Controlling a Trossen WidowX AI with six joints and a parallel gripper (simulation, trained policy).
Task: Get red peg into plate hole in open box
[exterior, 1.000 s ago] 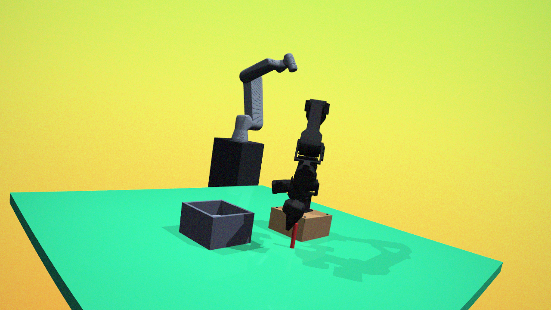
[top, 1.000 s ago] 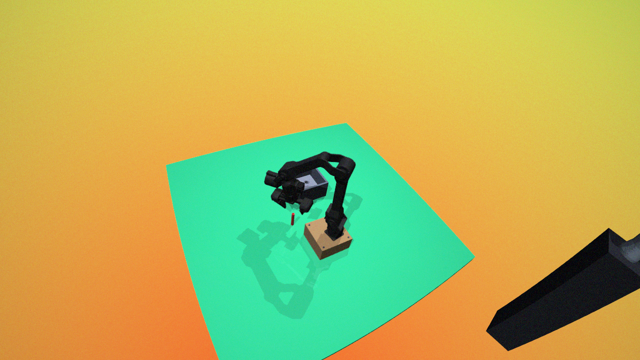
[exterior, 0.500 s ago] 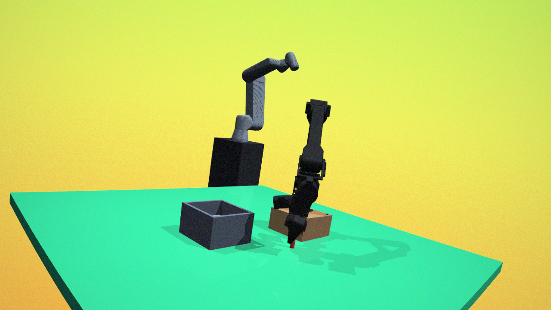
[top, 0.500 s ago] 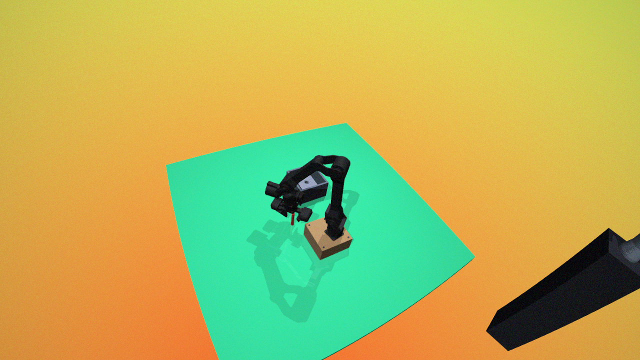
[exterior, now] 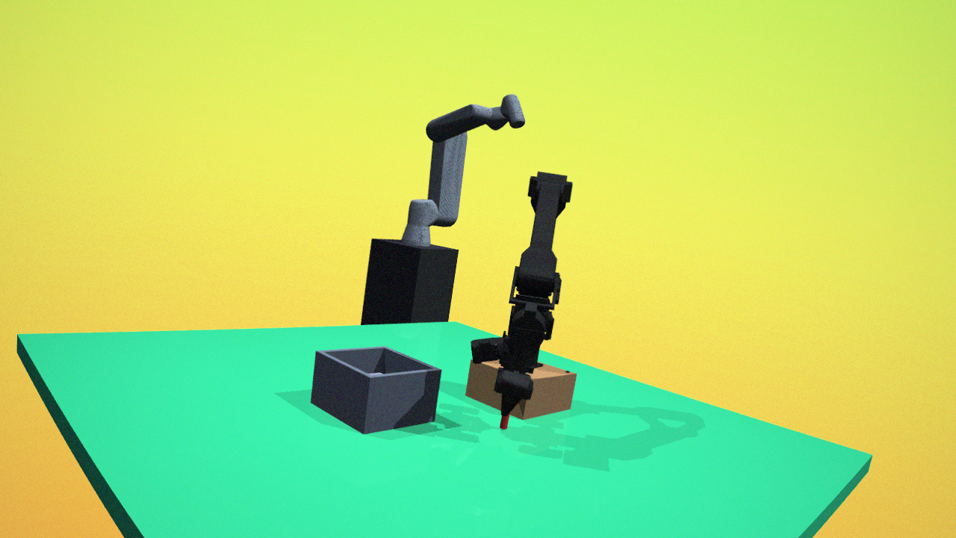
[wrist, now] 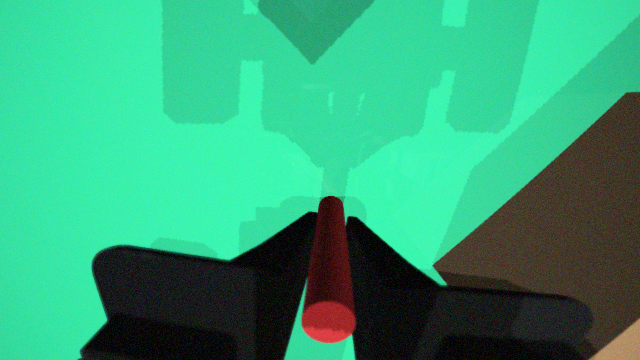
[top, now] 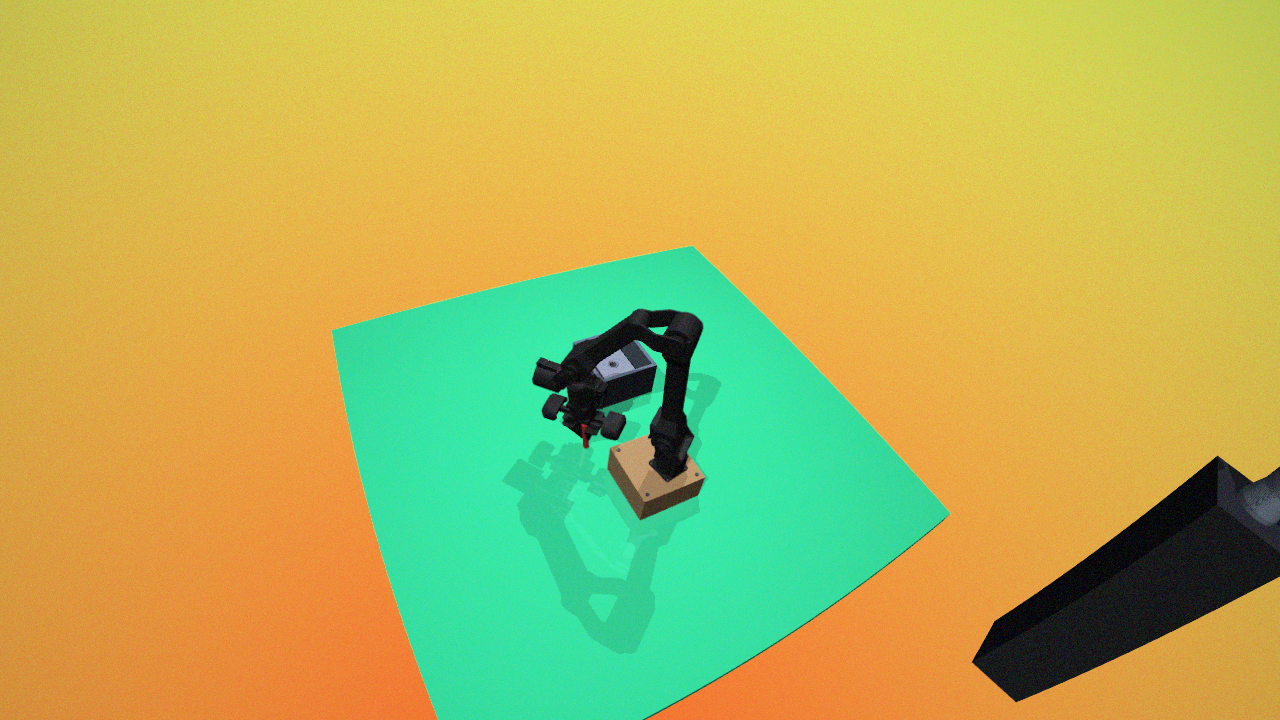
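A smooth-walled, slate-grey square box [top: 631, 386] [exterior: 340, 391] with an open top stands at left in the exterior view, apart from the peg. To its right, the black gripper [top: 583, 428] [exterior: 506, 409] [wrist: 331, 223] pinches the plain red cylindrical peg [top: 585, 437] [exterior: 504, 422] [wrist: 328, 270] between tapered fingers. The peg's long axis runs near upright, its lower end at the green tabletop [top: 465, 376] [exterior: 220, 428] [wrist: 75, 150]. Just right and behind sits a tan rectangular block [top: 640, 456] [exterior: 549, 394] [wrist: 560, 220]. No lettering is legible.
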